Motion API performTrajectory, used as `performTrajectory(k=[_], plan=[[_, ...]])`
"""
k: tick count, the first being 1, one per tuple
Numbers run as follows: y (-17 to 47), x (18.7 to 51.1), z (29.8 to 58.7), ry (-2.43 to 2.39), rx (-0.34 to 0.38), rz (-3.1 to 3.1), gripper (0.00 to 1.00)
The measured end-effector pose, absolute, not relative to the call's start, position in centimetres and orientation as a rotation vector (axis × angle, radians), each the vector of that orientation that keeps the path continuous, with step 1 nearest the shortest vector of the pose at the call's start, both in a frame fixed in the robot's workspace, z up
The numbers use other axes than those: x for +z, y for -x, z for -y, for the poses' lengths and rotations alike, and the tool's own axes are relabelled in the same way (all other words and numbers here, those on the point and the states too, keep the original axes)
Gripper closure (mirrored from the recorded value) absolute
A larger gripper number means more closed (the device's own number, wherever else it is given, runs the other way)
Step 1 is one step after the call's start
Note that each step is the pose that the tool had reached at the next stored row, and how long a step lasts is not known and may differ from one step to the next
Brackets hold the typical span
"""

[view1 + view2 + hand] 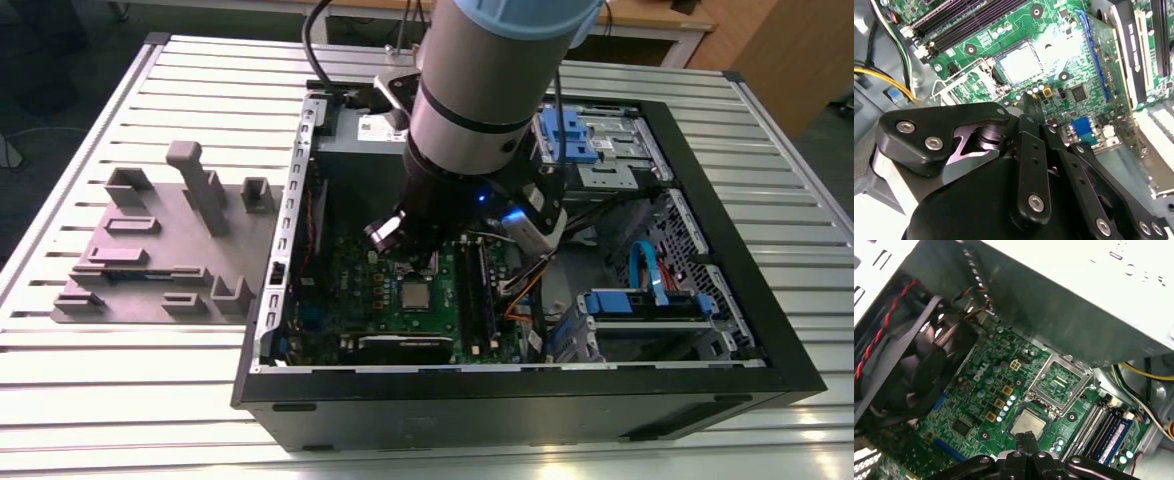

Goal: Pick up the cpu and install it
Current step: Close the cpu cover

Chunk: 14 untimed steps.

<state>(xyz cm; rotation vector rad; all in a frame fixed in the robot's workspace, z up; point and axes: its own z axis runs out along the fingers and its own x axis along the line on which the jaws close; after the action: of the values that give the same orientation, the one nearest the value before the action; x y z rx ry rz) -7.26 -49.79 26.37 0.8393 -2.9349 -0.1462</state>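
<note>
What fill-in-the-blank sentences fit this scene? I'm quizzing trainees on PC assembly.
The cpu lies in its socket on the ___ motherboard.
The hinged socket frame next to it is flipped ___.
The gripper, just above the cpu, has its jaws ___.
Missing words: green; open; shut.

Grey arm (474, 90), black fingers (1031, 107), silver screws.

Even bright light, mild glare
</note>
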Motion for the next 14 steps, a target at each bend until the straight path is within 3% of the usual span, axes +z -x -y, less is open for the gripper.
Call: performTrajectory(k=[14], plan=[[7.26, 26.38, 49.78, -0.88, -0.144, 2.922, 0.9]])
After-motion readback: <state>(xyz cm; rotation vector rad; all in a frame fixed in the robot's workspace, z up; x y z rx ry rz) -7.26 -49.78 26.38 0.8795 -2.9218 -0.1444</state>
